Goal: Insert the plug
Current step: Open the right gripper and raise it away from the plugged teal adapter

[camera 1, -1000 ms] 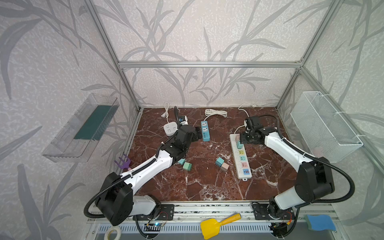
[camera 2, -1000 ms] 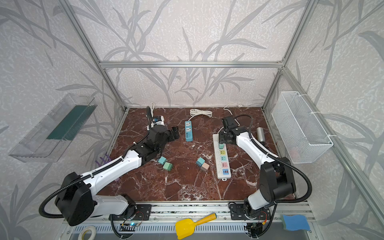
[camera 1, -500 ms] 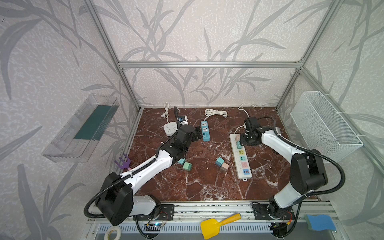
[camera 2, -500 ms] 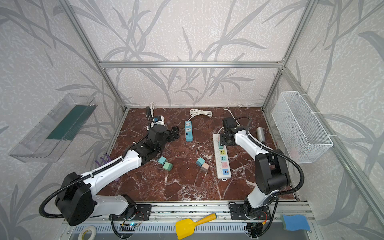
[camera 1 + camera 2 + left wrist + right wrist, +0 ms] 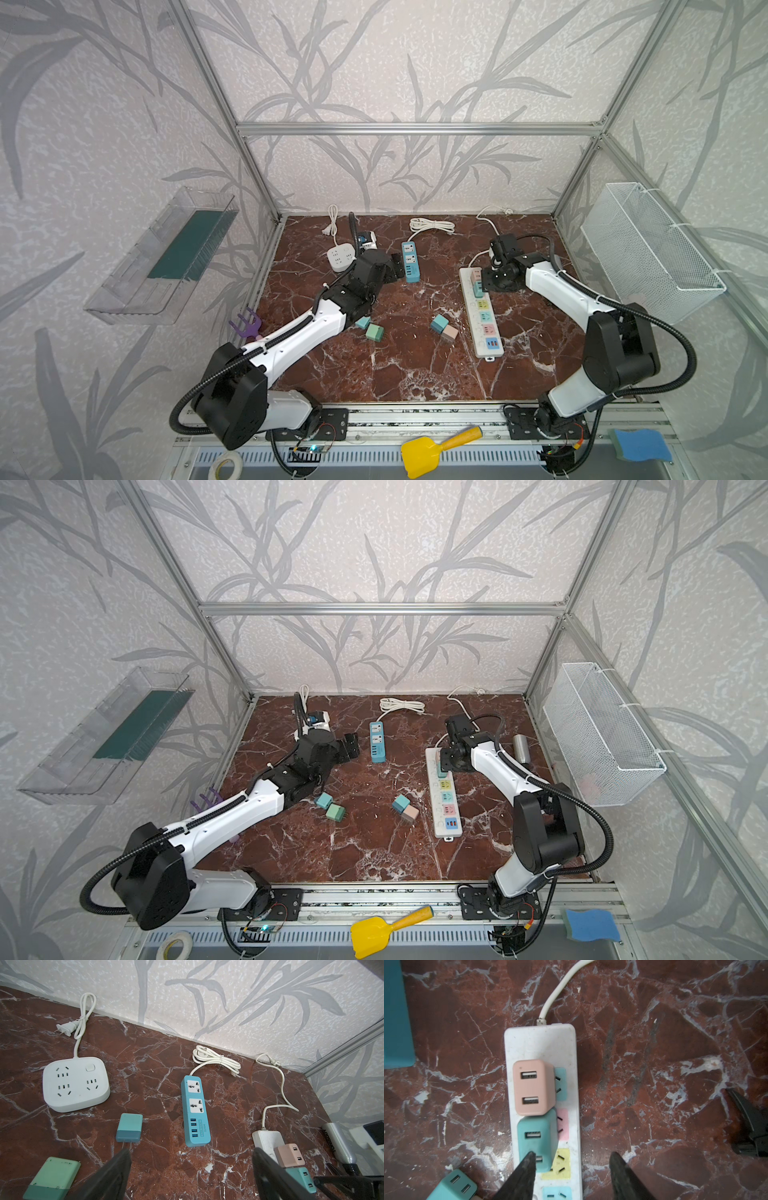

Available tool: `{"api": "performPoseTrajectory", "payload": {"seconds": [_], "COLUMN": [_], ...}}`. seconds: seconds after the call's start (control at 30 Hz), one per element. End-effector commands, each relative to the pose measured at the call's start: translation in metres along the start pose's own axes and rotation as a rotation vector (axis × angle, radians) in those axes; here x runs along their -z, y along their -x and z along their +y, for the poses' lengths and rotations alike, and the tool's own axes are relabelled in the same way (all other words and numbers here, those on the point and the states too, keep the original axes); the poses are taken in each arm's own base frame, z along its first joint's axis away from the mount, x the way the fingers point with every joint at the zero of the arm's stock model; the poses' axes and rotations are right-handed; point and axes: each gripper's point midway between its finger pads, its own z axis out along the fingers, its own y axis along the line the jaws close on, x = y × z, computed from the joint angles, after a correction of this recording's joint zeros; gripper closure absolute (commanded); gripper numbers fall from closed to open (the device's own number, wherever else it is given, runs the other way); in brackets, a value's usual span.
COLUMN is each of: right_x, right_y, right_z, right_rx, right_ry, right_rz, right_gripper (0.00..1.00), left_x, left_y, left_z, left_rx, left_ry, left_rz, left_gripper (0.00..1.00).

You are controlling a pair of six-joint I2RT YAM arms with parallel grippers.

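Teal square plastic charger plug (image 5: 536, 1126) stands plugged into the long white plastic power strip (image 5: 542, 1045), just beside a pink plug (image 5: 529, 1086) nearer the strip's cord. Right gripper (image 5: 572, 1154) hangs released above the strip. Left gripper (image 5: 191, 1150), apart from the strip, is spread wide, its 2 fingers empty.

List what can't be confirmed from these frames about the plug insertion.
- Teal charger prongs: right wrist view, hidden under its own body, so seating in the white power strip is unclear.
- Right end effector jaws: in both top views, hidden beneath its wrist.
- Second teal charger: right wrist view, cut off by the frame edge.
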Motion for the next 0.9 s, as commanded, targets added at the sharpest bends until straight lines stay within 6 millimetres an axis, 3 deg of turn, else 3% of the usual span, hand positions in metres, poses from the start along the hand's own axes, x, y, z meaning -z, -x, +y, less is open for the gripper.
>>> {"api": "performPoseTrajectory", "payload": {"seconds": [0.0, 0.13, 0.33, 0.47, 0.57, 0.63, 0.7, 0.77, 0.87], "right_x": [0.032, 0.042, 0.037, 0.033, 0.038, 0.043, 0.048, 0.051, 0.054], "right_y": [-0.004, -0.032, -0.079, -0.079, -0.077, -0.076, -0.074, -0.072, -0.068], "right_z": [0.007, 0.017, 0.017, 0.014, 0.006, -0.004, -0.011, -0.009, -0.009], "right_rx": [-0.029, -0.057, -0.055, -0.227, -0.216, -0.196, -0.187, -0.219, -0.304], "right_ry": [0.072, 0.146, 0.209, 0.354, 0.333, 0.276, 0.245, 0.280, 0.375], "right_rz": [-0.052, -0.077, -0.057, -0.094, -0.121, -0.142, -0.175, -0.204, -0.256], "right_gripper": [0.43, 0.44, 0.49, 0.57, 0.58, 0.55, 0.45, 0.41, 0.51], "left_x": [-0.005, -0.007, 0.016, 0.028, 0.030, 0.028, 0.024, 0.020, 0.014], "left_y": [0.003, 0.000, 0.024, 0.037, 0.041, 0.041, 0.041, 0.037, 0.028], "left_z": [-0.007, -0.017, -0.034, -0.038, -0.051, -0.060, -0.067, -0.072, -0.085], "left_rx": [-0.001, -0.061, -0.124, -0.128, -0.137, -0.148, -0.149, -0.152, -0.169], "left_ry": [-0.021, -0.052, -0.141, -0.199, -0.246, -0.271, -0.283, -0.299, -0.366], "left_rz": [0.007, 0.046, -0.063, -0.184, -0.165, -0.134, -0.104, -0.071, -0.046], "left_gripper": [0.10, 0.17, 0.17, 0.15, 0.14, 0.15, 0.17, 0.19, 0.24]}}
